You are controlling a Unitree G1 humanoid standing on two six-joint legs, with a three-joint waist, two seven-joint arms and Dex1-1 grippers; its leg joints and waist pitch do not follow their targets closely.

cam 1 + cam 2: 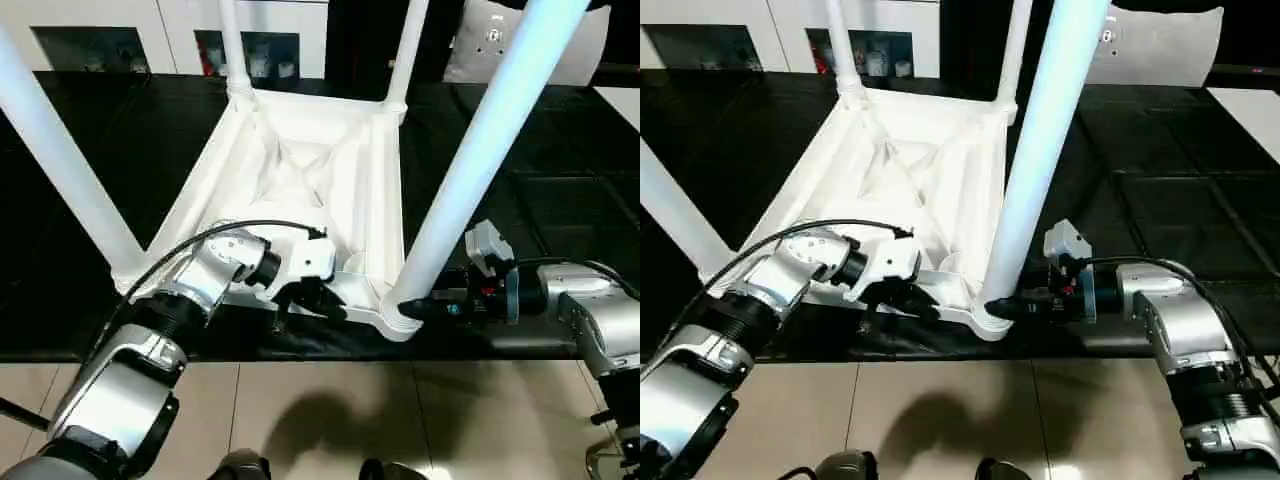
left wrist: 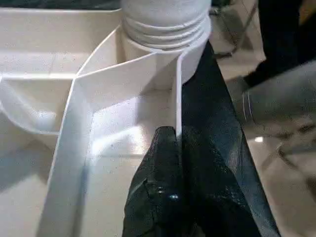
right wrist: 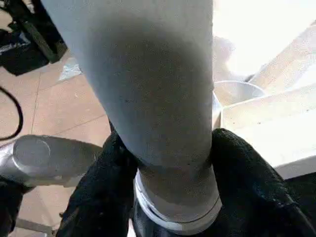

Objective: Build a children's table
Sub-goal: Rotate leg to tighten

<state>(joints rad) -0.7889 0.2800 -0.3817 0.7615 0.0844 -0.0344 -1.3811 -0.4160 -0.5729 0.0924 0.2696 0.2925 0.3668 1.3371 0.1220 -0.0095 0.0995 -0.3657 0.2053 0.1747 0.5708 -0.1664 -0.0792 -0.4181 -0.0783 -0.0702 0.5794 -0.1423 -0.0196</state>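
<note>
Tabletop (image 1: 300, 190) lay inverted on the black surface (image 1: 560, 200). Left tool (image 2: 170, 148), pinched shut on the near rim wall, steadied it while right tool (image 3: 173, 163) clasped the near-right leg (image 1: 470, 170) at its socket, apparently to seat it.

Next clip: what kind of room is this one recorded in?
Probably an indoor lab or workshop, not a home. The upturned tabletop lies on a black-covered work table, beige floor tiles run in front of it, and white cabinets line the back wall.
</note>
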